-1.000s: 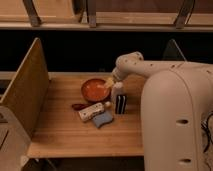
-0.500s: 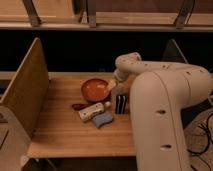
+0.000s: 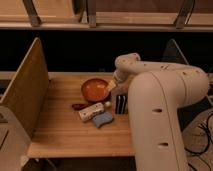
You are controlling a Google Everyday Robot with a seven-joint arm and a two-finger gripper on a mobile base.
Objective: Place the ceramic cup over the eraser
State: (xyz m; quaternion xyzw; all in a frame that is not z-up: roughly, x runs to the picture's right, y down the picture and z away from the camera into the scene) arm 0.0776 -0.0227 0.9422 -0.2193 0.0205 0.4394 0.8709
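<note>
Gripper: the gripper (image 3: pixel 116 89) sits at the end of the white arm (image 3: pixel 165 95), low over the far right of the table (image 3: pixel 65 132); its jaws stand spread, not pressed together; the wrist hides most of it, so I cannot tell whether anything lies between them

Ceramic cup: I cannot make out the ceramic cup (image 3: pixel 111 86) for certain; the small pale cream patch right at the gripper is the gripper's own finger; whether the cup is upright or tilted, I cannot tell

Eraser: the eraser (image 3: pixel 120 104) stands upright just in front of the gripper; a small black block with thin white stripes; not yet covered

Neighbours: a white oblong lies left of the eraser; a flat blue sponge (image 3: pixel 102 119) lies just in front of that

Stage: judged from this, the cup is being taken; the placing is not yet done

Risk, grasp: the gripper is close to the bowl; a jaw could catch the rim and shove the bowl or tip the cup

Risk, eraser: it is narrow and upright, close under the wrist; a low sweep could knock it flat

Risk, placing: the cup must go mouth down, and its mouth may be barely wider than the eraser; a small offset would land the rim on top and topple both
</note>
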